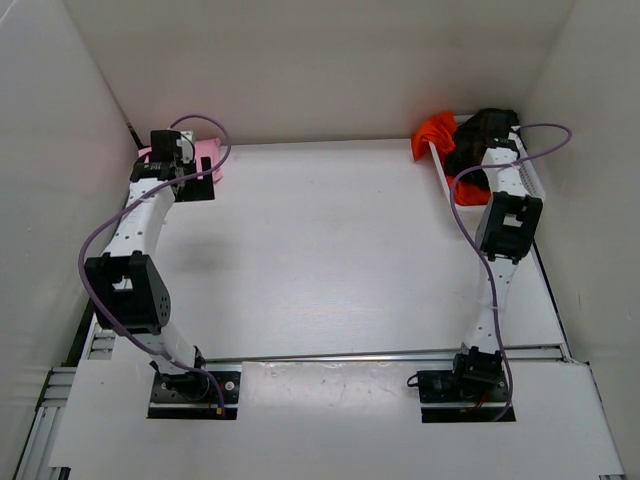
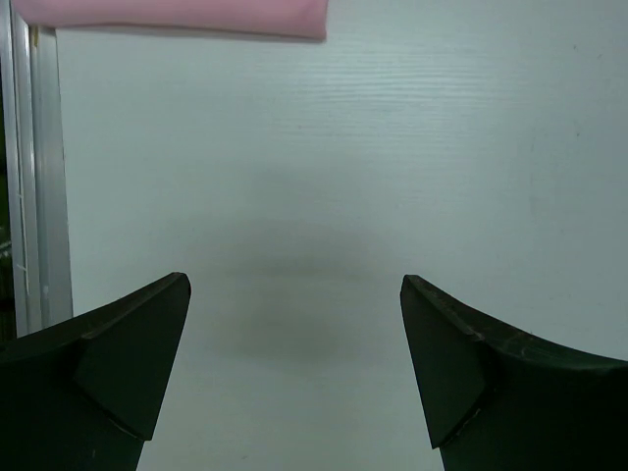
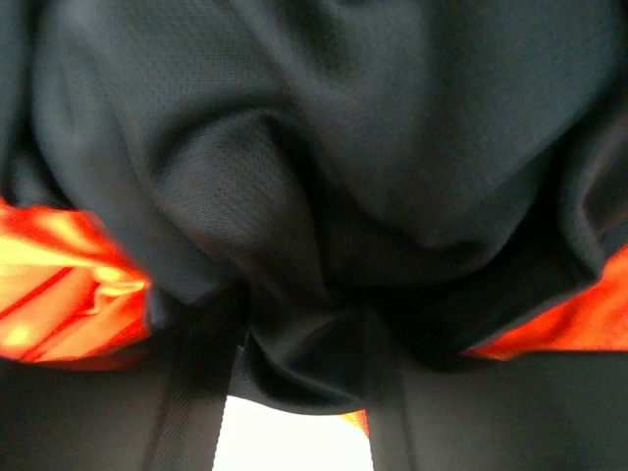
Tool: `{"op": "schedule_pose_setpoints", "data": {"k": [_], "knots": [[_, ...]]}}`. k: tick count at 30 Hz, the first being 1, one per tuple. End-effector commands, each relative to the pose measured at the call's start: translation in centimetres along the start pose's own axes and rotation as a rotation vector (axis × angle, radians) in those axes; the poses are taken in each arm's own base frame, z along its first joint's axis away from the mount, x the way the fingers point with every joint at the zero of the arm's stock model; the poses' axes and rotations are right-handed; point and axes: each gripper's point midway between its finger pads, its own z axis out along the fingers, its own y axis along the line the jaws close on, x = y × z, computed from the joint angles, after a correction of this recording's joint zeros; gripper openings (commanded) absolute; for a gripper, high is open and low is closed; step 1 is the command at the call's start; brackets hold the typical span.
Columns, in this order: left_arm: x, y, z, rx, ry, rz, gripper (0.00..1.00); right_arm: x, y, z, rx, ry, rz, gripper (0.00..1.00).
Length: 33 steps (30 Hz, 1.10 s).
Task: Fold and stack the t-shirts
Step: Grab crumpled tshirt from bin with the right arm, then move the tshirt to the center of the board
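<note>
The light pink t-shirt [image 1: 207, 152] lies folded flat at the back left; its edge shows at the top of the left wrist view [image 2: 177, 16]. My left gripper [image 1: 193, 180] [image 2: 294, 289] hovers just in front of it over bare table, open and empty. The black t-shirt [image 1: 487, 130] [image 3: 324, 147] and the orange-red t-shirt [image 1: 434, 131] [image 3: 59, 294] lie crumpled in the white basket [image 1: 441, 172] at the back right. My right gripper [image 1: 478, 150] [image 3: 294, 368] reaches into the basket, its fingers [image 3: 194, 392] closed on a bunched fold of the black shirt.
An aluminium rail [image 2: 41, 177] runs along the table's left edge beside my left gripper. White walls close in the back and both sides. The basket stands against the right wall.
</note>
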Motion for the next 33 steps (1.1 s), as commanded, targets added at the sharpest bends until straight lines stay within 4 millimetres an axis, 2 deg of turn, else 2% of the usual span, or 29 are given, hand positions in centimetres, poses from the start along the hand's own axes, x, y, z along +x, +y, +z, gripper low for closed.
{"op": "schedule_pose_setpoints", "data": {"k": [1,2,3,4,6,7,9,10,11,12,14,15,16,17,18,19,20,22,23,25,26,28,31,32,33], "knots": [[-0.3,0.6,-2.0,-0.013,-0.013,-0.007,1.00,-6.3,5.2,-4.0,-0.157,-0.208,0.038,0.15],[0.4,0.9,-1.9,-0.010,0.008,-0.015,1.00,-7.1,5.5,-4.9,-0.162,-0.232,0.028,0.04],[0.4,1.3,-1.8,-0.016,0.008,-0.022,1.00,-7.4,5.1,-5.4,-0.143,-0.253,0.018,0.00],[0.6,1.1,-1.9,-0.004,0.019,-0.021,1.00,-7.9,6.2,-7.9,-0.153,-0.294,-0.032,0.00],[0.7,1.3,-1.9,0.001,0.019,-0.031,1.00,-8.0,5.5,-9.7,-0.098,-0.345,-0.093,0.00],[1.0,1.3,-1.9,0.001,0.031,-0.030,1.00,-9.2,6.1,-12.9,-0.085,-0.422,-0.112,0.00],[1.3,1.2,-2.0,0.010,0.045,-0.030,1.00,-9.8,5.9,-15.7,-0.050,-0.481,-0.196,0.00],[1.4,1.0,-2.4,0.021,0.048,-0.030,1.00,-10.2,6.2,-18.5,-0.052,-0.520,-0.217,0.00],[1.4,1.0,-2.9,0.021,0.044,-0.030,1.00,-10.6,5.9,-20.2,-0.030,-0.554,-0.264,0.00],[1.5,0.9,-3.7,0.030,0.043,-0.030,1.00,-11.9,5.8,-23.5,-0.007,-0.628,-0.262,0.00],[1.5,0.9,-4.5,0.030,0.039,-0.031,1.00,-12.5,6.0,-26.7,-0.010,-0.669,-0.318,0.00],[1.7,0.9,-5.1,0.030,0.043,-0.030,1.00,-12.9,6.4,-30.0,-0.046,-0.704,-0.316,0.00],[0.7,1.5,-6.3,0.021,0.000,-0.041,1.00,-12.7,7.2,-31.9,-0.090,-0.713,-0.331,0.00],[0.8,1.3,-7.0,0.032,-0.005,-0.041,1.00,-12.9,7.4,-33.7,-0.118,-0.727,-0.348,0.00],[0.1,1.2,-7.9,0.045,-0.035,-0.041,1.00,-13.0,8.1,-37.7,-0.191,-0.759,-0.345,0.00],[-0.7,1.6,-9.6,0.037,-0.079,-0.049,1.00,-12.4,8.9,-39.8,-0.257,-0.760,-0.352,0.00],[-0.7,1.4,-10.3,0.050,-0.087,-0.049,1.00,-11.3,10.3,-44.1,-0.386,-0.771,-0.373,0.00],[-1.4,1.5,-12.6,0.049,-0.142,-0.049,1.00,-9.7,12.1,-49.1,-0.550,-0.788,-0.418,0.00],[-1.3,1.5,-13.3,0.049,-0.150,-0.049,1.00,-8.2,13.1,-53.6,-0.681,-0.803,-0.437,0.00],[-1.4,1.4,-15.2,0.057,-0.188,-0.048,1.00,-5.1,14.8,-59.4,-0.914,-0.771,-0.489,0.00],[-1.0,1.4,-15.5,0.057,-0.192,-0.048,1.00,-2.8,15.0,-62.6,-1.032,-0.735,-0.509,0.00],[-0.1,1.4,-16.0,0.057,-0.189,-0.048,1.00,-0.1,15.1,-66.8,-1.221,-0.653,-0.496,0.00],[1.6,1.6,-16.7,0.050,-0.189,-0.054,1.00,5.5,13.9,-70.3,-1.436,-0.456,-0.485,0.00],[2.4,1.7,-16.7,0.053,-0.184,-0.060,1.00,7.7,13.9,-67.6,-1.405,-0.369,-0.500,0.00],[2.7,1.7,-16.7,0.053,-0.181,-0.060,1.00,8.9,13.9,-66.8,-1.398,-0.332,-0.494,0.00]]}}
